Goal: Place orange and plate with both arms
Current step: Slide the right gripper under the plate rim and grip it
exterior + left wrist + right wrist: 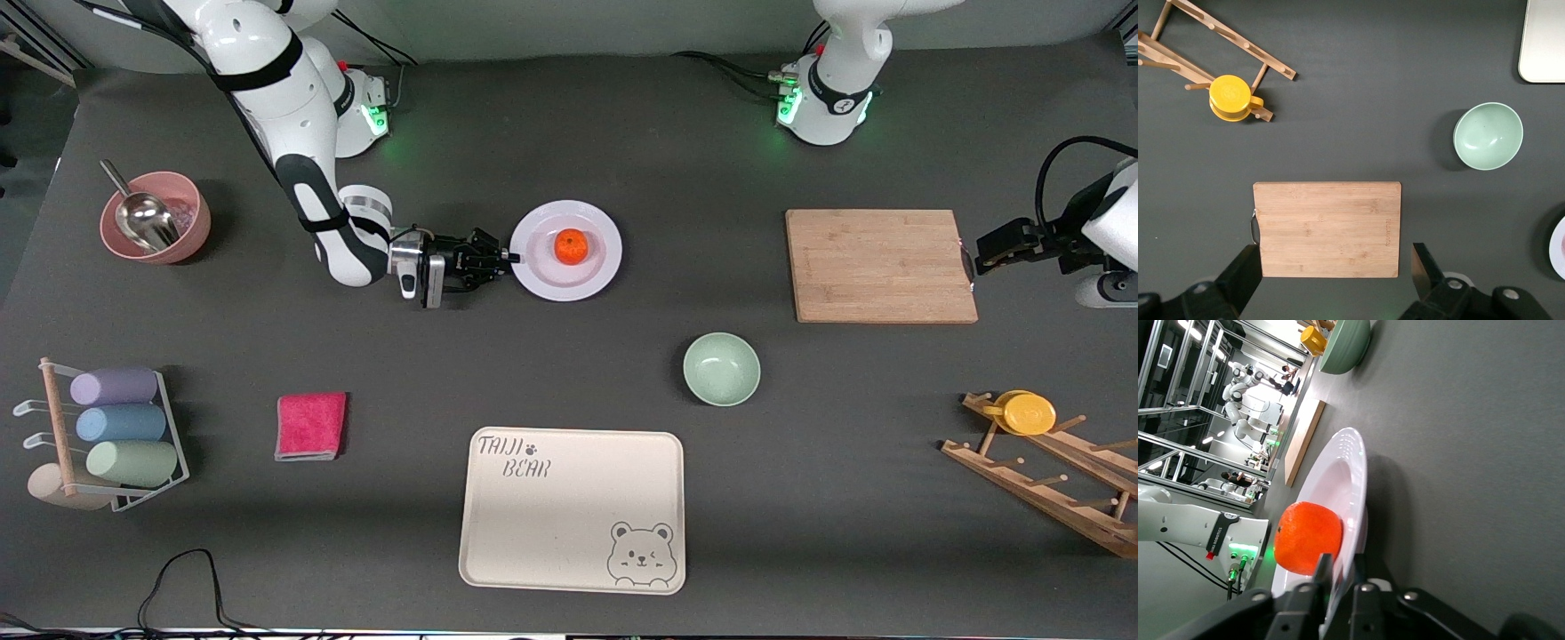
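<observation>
Right gripper (508, 257): fingers pinch the rim of the plate (547, 281) (the orange (571, 246) on it). Left gripper (1335, 267) waits over the cutting board (1328, 228), fingers wide.

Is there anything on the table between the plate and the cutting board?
No. In the front view, only bare dark mat lies between the plate carrying the orange and the cutting board. The green bowl sits nearer the camera, off that line.

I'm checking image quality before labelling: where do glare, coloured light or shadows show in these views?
Front view: green light glows at both arm bases, and the round white plate shows soft sheen around the small orange fruit. Left wrist view: the pale green bowl casts a dark shadow on the mat. Right wrist view: bright highlights streak the plate rim, with a shadow beside it.
</observation>
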You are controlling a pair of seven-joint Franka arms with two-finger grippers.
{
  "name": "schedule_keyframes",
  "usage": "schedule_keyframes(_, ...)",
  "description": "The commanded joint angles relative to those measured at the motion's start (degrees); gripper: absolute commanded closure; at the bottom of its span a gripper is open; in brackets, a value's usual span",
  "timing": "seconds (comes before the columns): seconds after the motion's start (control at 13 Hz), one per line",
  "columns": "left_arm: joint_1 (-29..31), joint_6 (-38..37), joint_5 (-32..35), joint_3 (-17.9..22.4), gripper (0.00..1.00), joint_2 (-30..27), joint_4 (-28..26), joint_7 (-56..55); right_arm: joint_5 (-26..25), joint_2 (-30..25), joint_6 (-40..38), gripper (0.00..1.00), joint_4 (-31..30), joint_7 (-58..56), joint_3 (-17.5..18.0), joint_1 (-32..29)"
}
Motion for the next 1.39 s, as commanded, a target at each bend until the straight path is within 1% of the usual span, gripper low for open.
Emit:
schedule_keyframes(0.0, -0.52, -1.14, -0.66, 0.18, 0.00, -0.41, 0.46, 1.29, 2.01, 5.18, 2.11, 0.91, 3.66, -2.54, -0.27, 0.50)
schedule_keyframes(0.31, -0.61, -1.14, -0.66, 0.09, 0.00, -0.41, 0.64, 1.37, 1.48, 5.18, 1.76, 1.00, 3.57, 1.23, -0.27, 0.24)
schedule_keyframes(0.93, -0.61, -1.84, -0.75, 0.00, 0.00, -0.41, 0.99, 1.37, 0.69, 4.92, 1.23, 1.00, 3.57, 20.83, -0.18, 0.33)
schedule_keyframes(1.31, -0.53, -1.84, -1.27, 0.09, 0.00, -0.24, 0.91, 1.37, -0.44, 4.21, -2.63, 1.00, 3.48, 22.42, -0.18, 0.24)
